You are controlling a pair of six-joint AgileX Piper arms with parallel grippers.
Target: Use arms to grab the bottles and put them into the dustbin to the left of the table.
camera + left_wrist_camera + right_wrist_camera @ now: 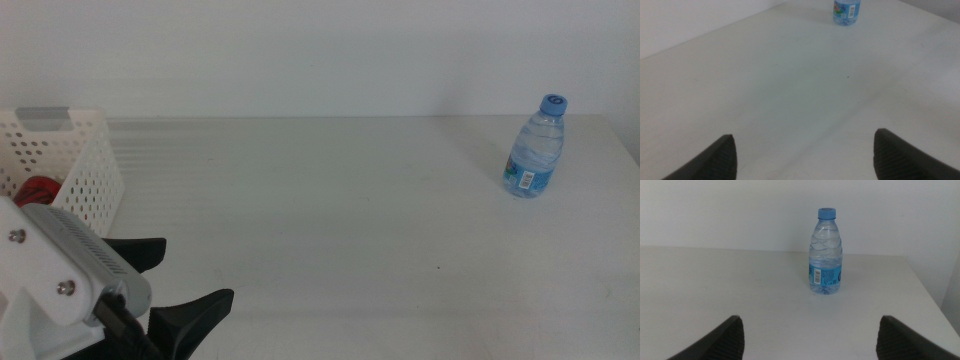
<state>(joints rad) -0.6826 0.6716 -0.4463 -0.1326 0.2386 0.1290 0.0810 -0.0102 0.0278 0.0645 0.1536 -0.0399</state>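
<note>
1. Left gripper [185, 285] is sitting in the lower left of the middle view, jaws spread wide, gripping nothing.
2. Right gripper [807, 340] is showing only in its wrist view, jaws wide apart, empty, facing the water bottle [825, 252].
3. One water bottle [535, 147] is standing upright at upper right on the table [330, 220].
4. One dustbin [60, 160] is sitting at the left edge, something red [38, 189] inside.

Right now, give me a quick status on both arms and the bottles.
Left gripper open, empty, beside dustbin. Right gripper open, facing water bottle, upright, far right. Something red already binned. Path clear.
</note>
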